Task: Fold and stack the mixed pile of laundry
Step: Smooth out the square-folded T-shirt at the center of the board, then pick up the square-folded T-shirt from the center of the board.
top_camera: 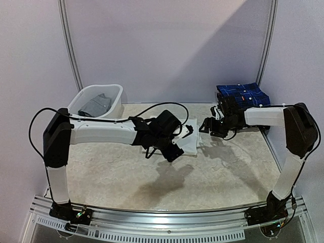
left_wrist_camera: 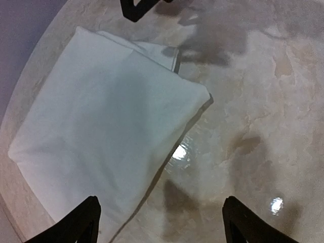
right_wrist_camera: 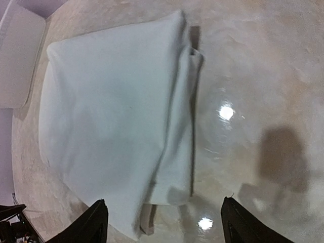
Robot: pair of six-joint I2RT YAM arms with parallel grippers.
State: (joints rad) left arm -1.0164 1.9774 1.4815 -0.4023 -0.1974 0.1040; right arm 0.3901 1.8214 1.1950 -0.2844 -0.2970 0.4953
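A folded white shirt (top_camera: 194, 142) lies flat on the table in the middle, seen large in the left wrist view (left_wrist_camera: 106, 136) and the right wrist view (right_wrist_camera: 116, 116). My left gripper (top_camera: 174, 149) (left_wrist_camera: 159, 223) hovers open over its edge, with nothing between the fingers. From the other side, my right gripper (top_camera: 205, 126) (right_wrist_camera: 164, 223) is also open above the shirt and holds nothing. A folded dark blue plaid shirt (top_camera: 243, 94) rests at the back right. A grey garment (top_camera: 96, 105) lies inside the basket.
The white plastic basket (top_camera: 114, 96) stands at the back left; its side shows in the right wrist view (right_wrist_camera: 17, 55). The two grippers face each other closely over the white shirt. Walls close the table at the back and both sides.
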